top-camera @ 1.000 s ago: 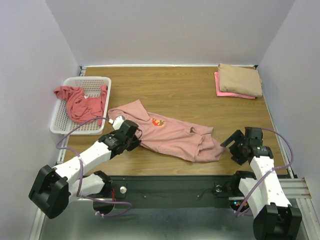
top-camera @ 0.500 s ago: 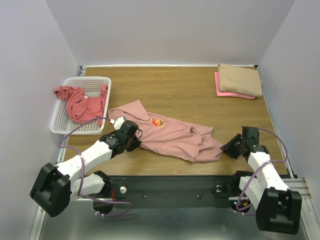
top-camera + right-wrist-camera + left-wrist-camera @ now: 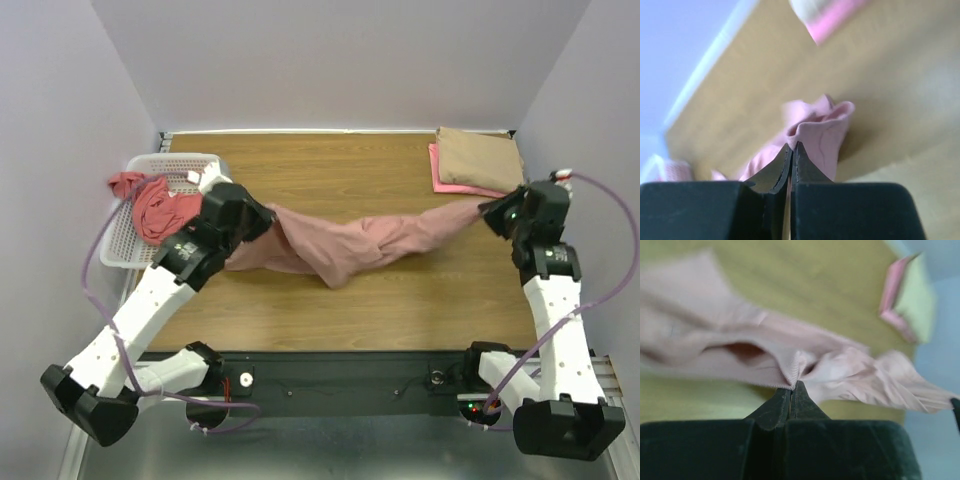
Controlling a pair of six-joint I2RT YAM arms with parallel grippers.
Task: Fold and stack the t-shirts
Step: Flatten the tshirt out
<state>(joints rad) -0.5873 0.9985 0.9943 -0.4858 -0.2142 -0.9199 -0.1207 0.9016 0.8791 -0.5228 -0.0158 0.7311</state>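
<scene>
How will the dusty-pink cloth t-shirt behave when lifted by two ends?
Probably very floppy: the dusty-pink cloth t-shirt sags between the left gripper and right gripper. Likely light, since thin pinches at its edges carry it. It bunches into folds, so it may not spread flat unaided.

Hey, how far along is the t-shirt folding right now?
Done: the tan t-shirt lies folded on the bright pink t-shirt at the far right corner. In hand: the dusty-pink t-shirt is stretched between the left gripper and the right gripper, each shut on one end, sagging in the middle. Left: folding and stacking it, then the coral-red t-shirt, bunched in the white mesh basket.
</scene>
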